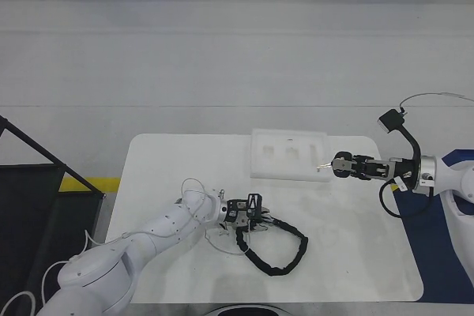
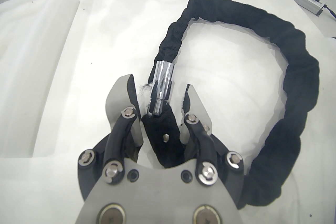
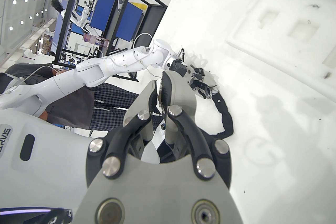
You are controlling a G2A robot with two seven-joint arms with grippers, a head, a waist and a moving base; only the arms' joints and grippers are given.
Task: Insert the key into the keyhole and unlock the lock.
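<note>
The left arm reaches low across the table (image 1: 363, 253), and the left gripper (image 2: 160, 93) is spread open either side of the one chrome lock barrel (image 2: 164, 75), with gaps both sides. One black sleeved chain (image 2: 302, 72) loops beyond it. Farther off, the right arm stretches in level, its right gripper (image 1: 332, 166) pinched on one key (image 1: 322, 167) above the edge of the one foam tray (image 1: 268, 162)

On the chain lock (image 1: 278, 271) the fabric sleeve (image 2: 302, 72) is plain black and the cylinder (image 2: 164, 72) mirror-bright chrome, the surface (image 1: 355, 237) and foam tray (image 1: 288, 154) are plain white, the left claw (image 2: 159, 80) is silver-grey with black pads (image 2: 132, 93), and a floor stripe (image 1: 83, 183) is yellow.
</note>
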